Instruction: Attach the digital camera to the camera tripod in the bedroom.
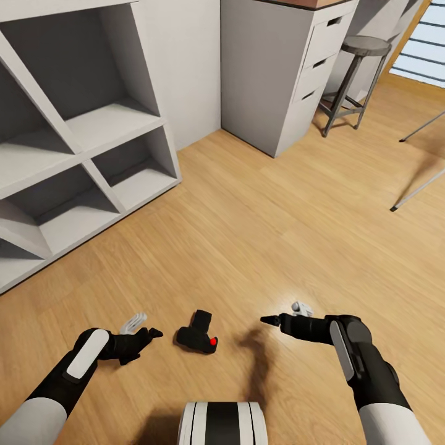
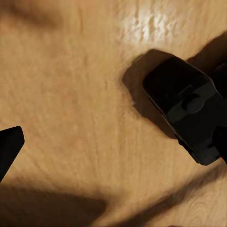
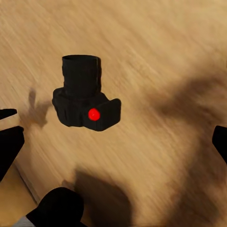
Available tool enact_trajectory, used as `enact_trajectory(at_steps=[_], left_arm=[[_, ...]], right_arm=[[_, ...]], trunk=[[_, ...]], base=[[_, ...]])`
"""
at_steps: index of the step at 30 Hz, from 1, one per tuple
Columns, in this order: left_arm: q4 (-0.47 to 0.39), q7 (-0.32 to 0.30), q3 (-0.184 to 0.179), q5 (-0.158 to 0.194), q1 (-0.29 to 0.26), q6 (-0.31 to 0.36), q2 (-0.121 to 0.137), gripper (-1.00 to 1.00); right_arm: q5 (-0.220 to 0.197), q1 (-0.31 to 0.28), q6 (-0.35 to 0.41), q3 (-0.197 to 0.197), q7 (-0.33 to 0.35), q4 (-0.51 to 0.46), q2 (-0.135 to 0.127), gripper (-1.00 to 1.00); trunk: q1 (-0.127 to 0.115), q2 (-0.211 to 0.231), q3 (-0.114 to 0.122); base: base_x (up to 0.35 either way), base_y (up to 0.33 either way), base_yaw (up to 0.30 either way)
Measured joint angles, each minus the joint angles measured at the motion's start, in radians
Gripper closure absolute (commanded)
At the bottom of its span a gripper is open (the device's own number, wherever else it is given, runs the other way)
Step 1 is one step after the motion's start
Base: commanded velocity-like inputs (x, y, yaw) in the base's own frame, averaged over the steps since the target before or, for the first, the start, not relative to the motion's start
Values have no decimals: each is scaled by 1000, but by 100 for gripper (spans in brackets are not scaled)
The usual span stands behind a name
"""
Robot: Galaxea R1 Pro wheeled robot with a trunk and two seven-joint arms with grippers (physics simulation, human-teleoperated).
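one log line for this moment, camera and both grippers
digital camera: on floor, between grippers | left gripper: open, empty | right gripper: open, empty | camera tripod: legs far right

Only 2 camera tripod (image 1: 415,162) legs show, cut off at the edge.

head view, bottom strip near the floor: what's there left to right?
left gripper → digital camera lying on the wood floor → right gripper. Neither gripper touches the camera.
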Motion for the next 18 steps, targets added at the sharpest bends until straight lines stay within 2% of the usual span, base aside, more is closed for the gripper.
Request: enact_trajectory(at_steps=[4, 8, 16, 18], left_arm=[[-1, 0, 0, 0, 0, 0, 0, -100], [-1, 0, 0, 0, 0, 1, 0, -100], [-1, 0, -1, 0, 0, 1, 0, -100], [-1, 0, -1, 0, 0, 1, 0, -100]], right_arm=[[10, 0, -1, 8, 121, 6, -4, -100], [13, 0, -3, 41, 142, 9, -6, -100], [13, 0, -3, 54, 149, 10, -6, -100], [13, 0, -3, 55, 152, 9, -6, -100]], trunk=[[0, 0, 0], [0, 0, 0], [0, 0, 0], [1, 0, -8]], base=[[0, 0, 0], [0, 0, 0], [0, 0, 0], [0, 0, 0]])
